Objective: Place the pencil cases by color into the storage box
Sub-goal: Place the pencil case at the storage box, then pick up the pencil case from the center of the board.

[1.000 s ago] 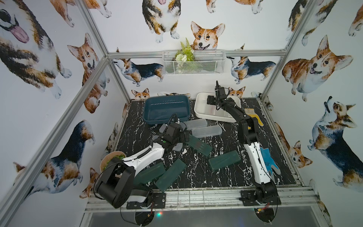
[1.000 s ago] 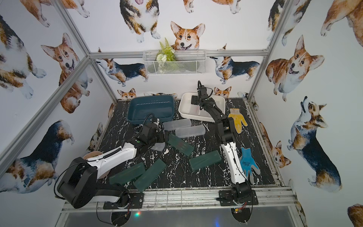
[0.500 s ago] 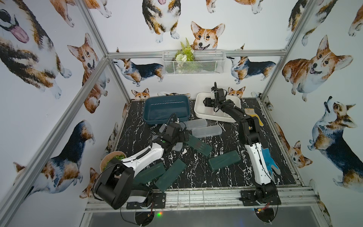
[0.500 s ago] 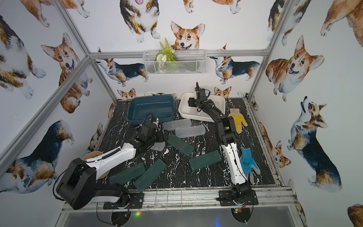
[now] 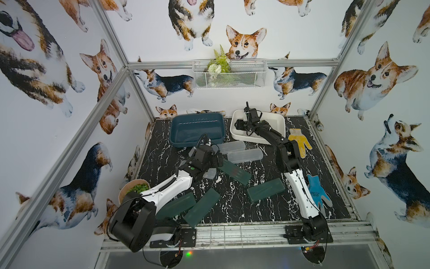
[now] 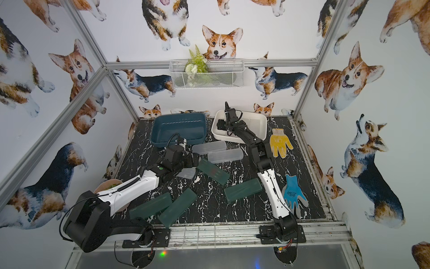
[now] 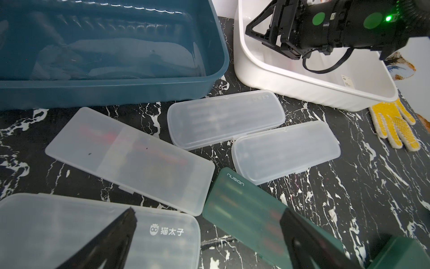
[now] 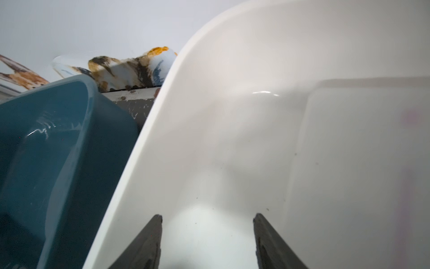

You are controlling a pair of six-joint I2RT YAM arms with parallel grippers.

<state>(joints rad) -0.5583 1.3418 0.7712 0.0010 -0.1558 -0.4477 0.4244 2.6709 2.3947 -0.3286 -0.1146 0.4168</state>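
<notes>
**Pencil cases mostly out on the table**

Top view: four dark green cases (image 5: pixel 265 193) and some frosted cases (image 5: pixel 244 155) lie flat on the marble tabletop (image 5: pixel 232 209), near the glossy teal box (image 5: pixel 172 132).

Left wrist: the left gripper (image 7: pixel 209 213) is spread wide and empty, over the cases.

Right wrist: the right gripper (image 8: pixel 207 217) is parted and empty, inside the smooth white box (image 8: pixel 232 93), which holds one frosted case (image 8: pixel 360 163).

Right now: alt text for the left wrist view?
Four frosted white pencil cases and a dark green one lie on a black marbled table, in front of a blue box and a white box the right arm reaches into; a yellow glove lies beside that box.
</notes>
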